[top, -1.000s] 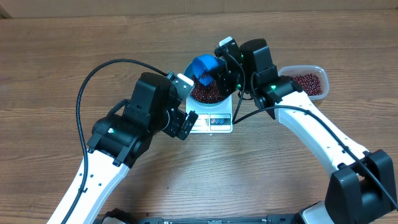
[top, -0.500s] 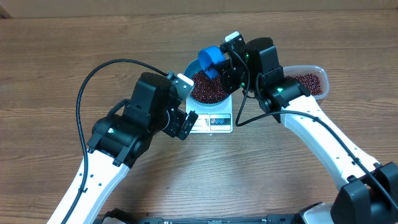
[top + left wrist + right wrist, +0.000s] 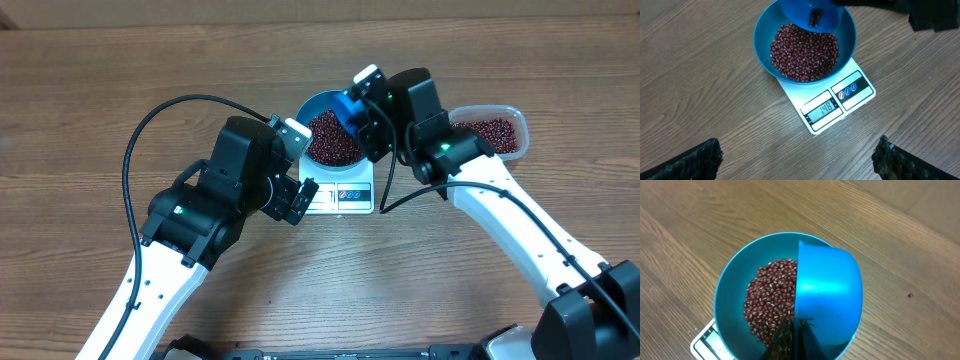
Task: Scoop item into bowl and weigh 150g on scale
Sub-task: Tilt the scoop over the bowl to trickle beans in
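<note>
The blue bowl [image 3: 313,108] stands on the white scale [image 3: 345,197] and holds a heap of red-brown beans [image 3: 332,142]. My right gripper [image 3: 368,122] is shut on the handle of a small blue scoop [image 3: 350,107], which is tipped over the bowl's right side. In the right wrist view the scoop [image 3: 830,290] covers half of the bowl [image 3: 730,295], beside the beans [image 3: 771,297]. A few beans lie in the scoop [image 3: 810,12]. The scale [image 3: 840,102] display reads 148. My left gripper [image 3: 797,161] hangs open over bare wood in front of the scale.
A clear plastic tub [image 3: 497,130] with more beans sits to the right of the bowl, behind my right arm. My left arm's black cable loops over the table at the left.
My right gripper has carried the scoop from the bowl's left-centre across to its right side, tipping it further. The left arm has not moved.
</note>
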Robot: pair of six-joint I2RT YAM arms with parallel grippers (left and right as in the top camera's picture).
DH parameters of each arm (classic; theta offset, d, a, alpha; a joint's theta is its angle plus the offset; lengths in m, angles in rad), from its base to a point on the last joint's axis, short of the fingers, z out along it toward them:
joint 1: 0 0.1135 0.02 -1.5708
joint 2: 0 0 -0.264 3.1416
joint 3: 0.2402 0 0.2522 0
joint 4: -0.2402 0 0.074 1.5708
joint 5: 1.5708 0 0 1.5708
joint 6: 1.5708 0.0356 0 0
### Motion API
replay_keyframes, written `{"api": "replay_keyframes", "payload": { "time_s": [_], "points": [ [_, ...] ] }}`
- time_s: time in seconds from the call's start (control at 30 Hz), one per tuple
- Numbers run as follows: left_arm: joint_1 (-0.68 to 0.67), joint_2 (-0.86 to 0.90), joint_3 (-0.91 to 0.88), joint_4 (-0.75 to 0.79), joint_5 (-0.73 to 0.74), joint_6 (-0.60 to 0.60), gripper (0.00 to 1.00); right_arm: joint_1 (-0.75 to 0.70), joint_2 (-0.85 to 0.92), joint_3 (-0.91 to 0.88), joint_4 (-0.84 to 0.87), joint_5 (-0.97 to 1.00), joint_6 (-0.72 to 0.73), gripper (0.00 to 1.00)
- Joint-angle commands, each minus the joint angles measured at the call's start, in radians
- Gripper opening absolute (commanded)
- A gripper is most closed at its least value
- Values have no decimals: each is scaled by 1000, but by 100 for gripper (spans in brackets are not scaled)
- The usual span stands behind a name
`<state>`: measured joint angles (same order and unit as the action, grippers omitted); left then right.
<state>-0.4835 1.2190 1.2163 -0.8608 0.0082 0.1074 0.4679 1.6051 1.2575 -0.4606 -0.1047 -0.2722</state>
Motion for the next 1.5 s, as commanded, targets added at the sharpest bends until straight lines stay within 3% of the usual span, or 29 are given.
{"api": "replay_keyframes", "payload": {
  "time_s": [0.0,0.2,0.33,0.5,0.67,1.47],
  "points": [
    [6,5,23,3,11,12,99,32,-40,7,13,78,-74,4],
    [6,5,23,3,11,12,100,50,-40,7,18,126,-58,4],
    [6,5,23,3,11,12,99,50,-40,7,29,113,55,4],
    [6,5,23,3,11,12,100,42,-40,7,40,-90,234,4],
    [6,5,23,3,11,12,99,21,-40,7,56,-232,325,4],
    [6,5,23,3,11,12,100,-47,-40,7,97,-230,354,4]
  ]
}}
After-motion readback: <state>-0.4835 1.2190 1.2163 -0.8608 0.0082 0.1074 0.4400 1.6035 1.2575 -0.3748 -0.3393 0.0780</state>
